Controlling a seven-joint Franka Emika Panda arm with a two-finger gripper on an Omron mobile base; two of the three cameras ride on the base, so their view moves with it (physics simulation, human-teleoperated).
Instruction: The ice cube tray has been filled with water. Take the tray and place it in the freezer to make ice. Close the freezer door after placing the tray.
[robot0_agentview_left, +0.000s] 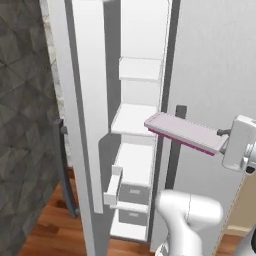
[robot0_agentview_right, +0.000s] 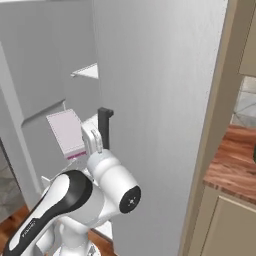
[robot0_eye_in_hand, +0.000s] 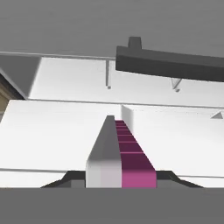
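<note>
The ice cube tray (robot0_agentview_left: 184, 131) is a long pale lavender slab with a magenta lower edge, held level in the air. My gripper (robot0_agentview_left: 223, 139) is shut on its right end. The tray's free end points at the open freezer (robot0_agentview_left: 136, 119), just in front of a white middle shelf. In the right base view the tray (robot0_agentview_right: 67, 131) hangs ahead of my gripper (robot0_agentview_right: 92, 140). The hand view looks along the tray (robot0_eye_in_hand: 119, 153) edge-on, with my gripper (robot0_eye_in_hand: 120, 180) clamped on its near end. The freezer door (robot0_agentview_left: 85, 100) stands swung open to the left.
The closed right fridge door (robot0_agentview_right: 160, 100) with its dark bar handle (robot0_agentview_left: 176, 145) is right beside the tray. White drawers (robot0_agentview_left: 133, 192) fill the freezer's lower part. A door bin (robot0_agentview_left: 113, 187) juts from the open door. A wooden counter (robot0_agentview_right: 234, 161) lies at the right.
</note>
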